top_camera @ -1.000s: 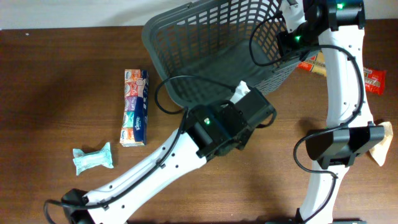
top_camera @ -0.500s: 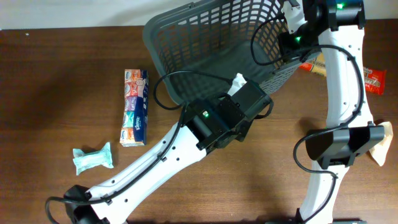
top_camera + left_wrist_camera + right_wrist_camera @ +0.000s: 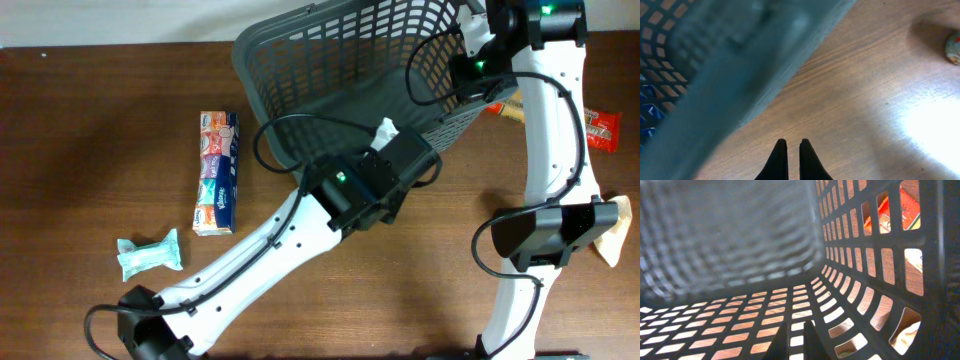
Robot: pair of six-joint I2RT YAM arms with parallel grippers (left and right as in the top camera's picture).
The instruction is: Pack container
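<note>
The left gripper (image 3: 790, 152), clenched on nothing, hovers just beside the tilted container (image 3: 320, 70), and the right gripper (image 3: 801, 335) is closed inside the container, by its wall.

Glare whitens the wooden table (image 3: 932, 125) right of the container (image 3: 735, 85), whose near rim blurs badly; overhead, even light casts soft shadows beneath it.

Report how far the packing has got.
Done: nothing visibly packed; the container looks empty overhead. In hand: nothing; the left gripper is shut empty beside it, the right gripper shut inside it. Left: tissue multipack, teal packet, red snack.
</note>
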